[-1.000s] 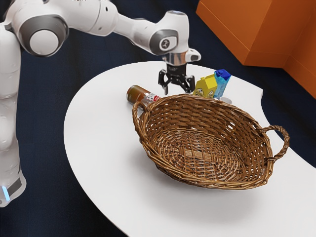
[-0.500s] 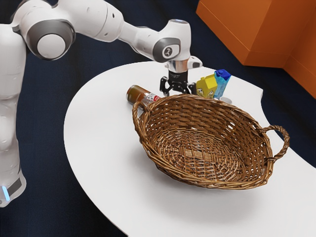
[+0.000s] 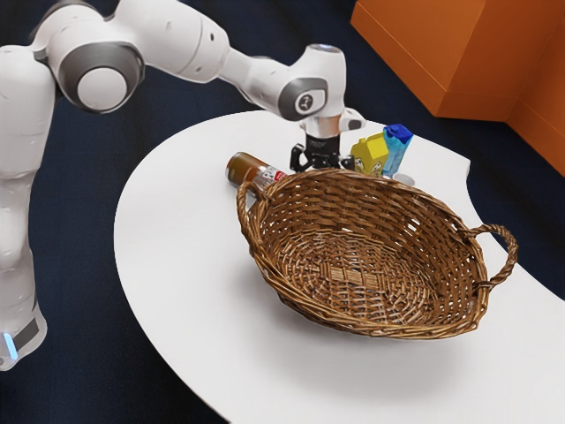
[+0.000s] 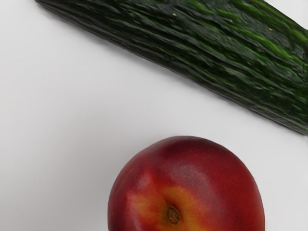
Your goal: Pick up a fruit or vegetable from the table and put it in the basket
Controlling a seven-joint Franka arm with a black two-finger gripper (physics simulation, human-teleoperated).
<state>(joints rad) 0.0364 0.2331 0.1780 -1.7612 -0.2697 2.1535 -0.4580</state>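
The jaws of my gripper (image 3: 322, 162) are standing wide apart, released, though the basket's rim is hiding their tips from me in the exterior view. They are pointing down at the far side of the basket (image 3: 349, 331), between the brown bottle (image 3: 251, 169) and the yellow carton (image 3: 367, 155). The arm (image 3: 181, 40) is reaching in from the exterior view's left.

In the wrist view, I am seeing the nectarine (image 4: 192, 168), which is resting on the white counter (image 3: 190, 274). It is lying very near under my hand, and it is showing me its dark red skin, with a yellow-orange area around the small brown stem hollow. Whether the jaws are touching it, I cannot tell. A green cucumber (image 4: 192, 48) is lying near the nectarine, with a strip of counter between the two.

The wicker basket is sitting upright on the same counter, and its two looped handles are standing at opposite ends. The bottle is lying on its side near the handle at the exterior view's left, and it is showing a white and red label. Beyond the basket, the yellow carton is standing just beside a blue carton (image 3: 397, 150), and a small pale round object (image 3: 404, 179) is showing partly above the basket's rim.
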